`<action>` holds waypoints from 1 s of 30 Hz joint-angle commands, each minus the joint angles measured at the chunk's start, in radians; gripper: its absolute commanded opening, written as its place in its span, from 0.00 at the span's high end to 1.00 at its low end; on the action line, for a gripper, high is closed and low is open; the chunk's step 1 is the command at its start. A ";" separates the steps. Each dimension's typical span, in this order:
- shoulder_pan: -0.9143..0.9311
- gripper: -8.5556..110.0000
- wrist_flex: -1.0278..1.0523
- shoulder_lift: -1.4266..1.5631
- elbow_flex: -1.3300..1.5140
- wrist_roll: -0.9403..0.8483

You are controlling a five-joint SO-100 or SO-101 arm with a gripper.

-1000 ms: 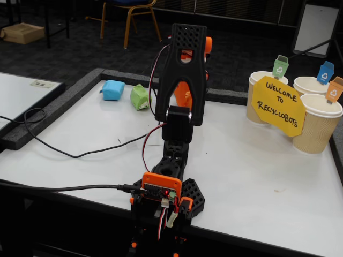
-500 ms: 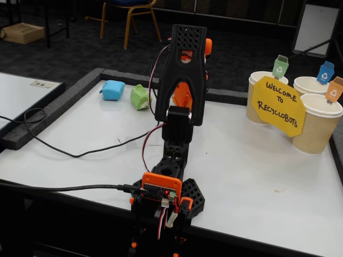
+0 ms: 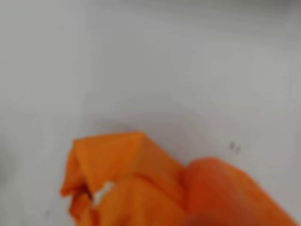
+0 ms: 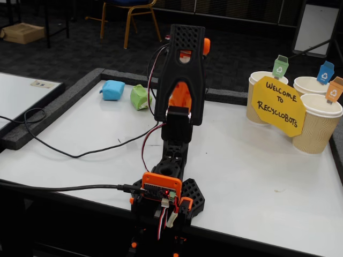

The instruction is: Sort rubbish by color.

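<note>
Orange wad (image 3: 122, 179) still at table level | touching end effector (image 3: 225, 197) | blurred

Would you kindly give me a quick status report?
End effector at orange wad, grip unclear. Blue wad and green wad untouched on table. Nothing obstructing.

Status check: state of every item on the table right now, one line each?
orange wad: crumpled, close under the wrist camera, mostly hidden behind the arm in the fixed view.
hand: blurred orange part beside the orange wad; open or shut cannot be told.
blue wad: lying on the table, untouched.
green wad: lying beside the blue wad, untouched.
paper cups: three, upright.
yellow sign: leaning against the cups.
</note>
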 commanded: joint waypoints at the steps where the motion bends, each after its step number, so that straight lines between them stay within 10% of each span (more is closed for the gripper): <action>1: -0.035 0.93 0.075 0.356 -0.127 -0.077; 30: 0.259 0.93 0.120 1.720 0.799 -0.540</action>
